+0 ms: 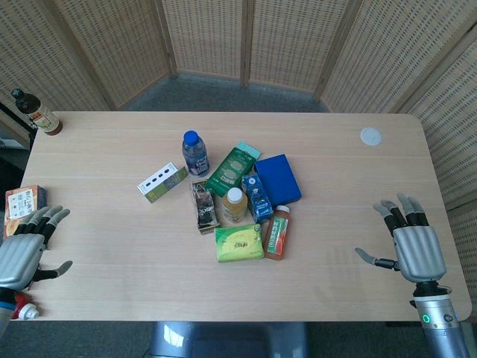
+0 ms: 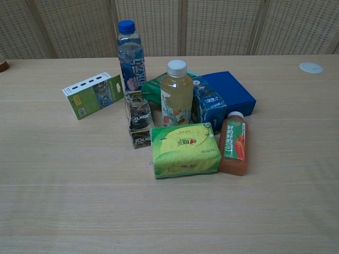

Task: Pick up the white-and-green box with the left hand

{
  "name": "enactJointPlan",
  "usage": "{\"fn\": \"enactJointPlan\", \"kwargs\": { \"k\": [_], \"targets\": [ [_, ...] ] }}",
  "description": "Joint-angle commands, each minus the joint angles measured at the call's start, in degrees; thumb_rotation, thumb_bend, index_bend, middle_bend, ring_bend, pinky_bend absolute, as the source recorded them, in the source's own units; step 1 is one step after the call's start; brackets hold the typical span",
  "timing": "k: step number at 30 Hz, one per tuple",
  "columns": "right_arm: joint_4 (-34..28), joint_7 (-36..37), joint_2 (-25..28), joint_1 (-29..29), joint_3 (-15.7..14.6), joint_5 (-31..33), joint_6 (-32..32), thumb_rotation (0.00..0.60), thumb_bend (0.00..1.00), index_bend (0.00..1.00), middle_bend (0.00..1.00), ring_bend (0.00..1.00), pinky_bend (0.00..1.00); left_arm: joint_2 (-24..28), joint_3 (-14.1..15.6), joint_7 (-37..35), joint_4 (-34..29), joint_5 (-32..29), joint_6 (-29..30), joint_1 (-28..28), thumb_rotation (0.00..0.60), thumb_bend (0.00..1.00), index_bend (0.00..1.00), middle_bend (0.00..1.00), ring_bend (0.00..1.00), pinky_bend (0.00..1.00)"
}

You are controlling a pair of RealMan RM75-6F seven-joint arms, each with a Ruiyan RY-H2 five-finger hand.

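Observation:
The white-and-green box (image 1: 162, 182) lies on its side left of the cluster of goods, its white top dotted with dark holes; the chest view shows the white-and-green box (image 2: 94, 94) at the left of the pile. My left hand (image 1: 26, 250) hovers at the table's left edge, fingers apart and holding nothing, well left and nearer than the box. At the right front corner, my right hand (image 1: 412, 244) is spread with nothing in it. Neither hand appears in the chest view.
Beside the box stand a blue-capped water bottle (image 1: 195, 153), a dark packet (image 1: 203, 206), a yellow juice bottle (image 1: 234, 204), a green tissue pack (image 1: 239, 242), an orange drink bottle (image 1: 278, 232), blue boxes (image 1: 279, 179). A sauce bottle (image 1: 36, 112) stands far left; a white disc (image 1: 370, 136) far right.

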Motion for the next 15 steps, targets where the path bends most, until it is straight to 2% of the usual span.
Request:
{"fn": "enactJointPlan", "kwargs": {
  "k": [1, 15],
  "targets": [
    [-0.93, -0.77, 0.26, 0.03, 0.02, -0.43, 0.09, 0.273, 0.17, 0.20, 0.22, 0.04, 0.00, -0.49, 0.04, -0.47, 0.65, -0.03, -0.52, -0.18, 0.600, 0.25, 0.11, 0.00, 0.00, 0.00],
    [-1.52, -0.40, -0.51, -0.26, -0.15, -1.06, 0.28, 0.268, 0.17, 0.20, 0.22, 0.04, 0.00, -1.00, -1.75, -0.91, 2.16, -4.74, -2.75, -1.74, 0.600, 0.25, 0.05, 0.00, 0.00, 0.00]
  ]
}}
